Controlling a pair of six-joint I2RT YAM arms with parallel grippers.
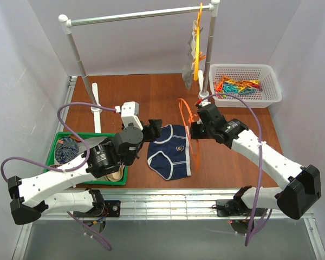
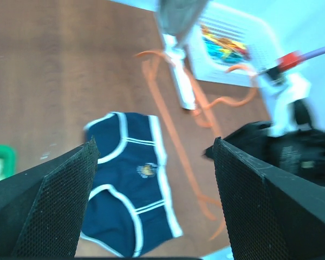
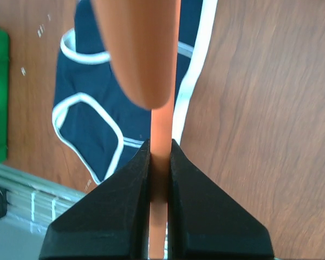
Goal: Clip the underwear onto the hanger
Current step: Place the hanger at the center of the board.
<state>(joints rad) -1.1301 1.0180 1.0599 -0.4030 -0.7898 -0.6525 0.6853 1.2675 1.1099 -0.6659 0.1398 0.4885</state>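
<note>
Top external, near edge: green tray (image 1: 50, 157) at the bench's (image 1: 151, 92) left, cloth (image 1: 68, 147) inside
underwear (image 1: 170, 151): flat on the bench, mid-way across; white waistband on its right side
left claw (image 2: 154, 145): released, fingers wide apart; over the underwear's far-left corner; whether it touches the fabric I cannot tell
right claw (image 3: 160, 149): clenched on the hanger (image 1: 185, 111), pinching its thin bar just right of the waistband
hanger: runs near-to-far alongside the waistband; on the bench
basket (image 1: 271, 95): far right; coloured clips (image 1: 238, 85) inside
rail (image 1: 135, 15): farthest back; yellow hanger (image 1: 198, 32) with grey underwear (image 1: 189, 62) hangs by its right post
</note>
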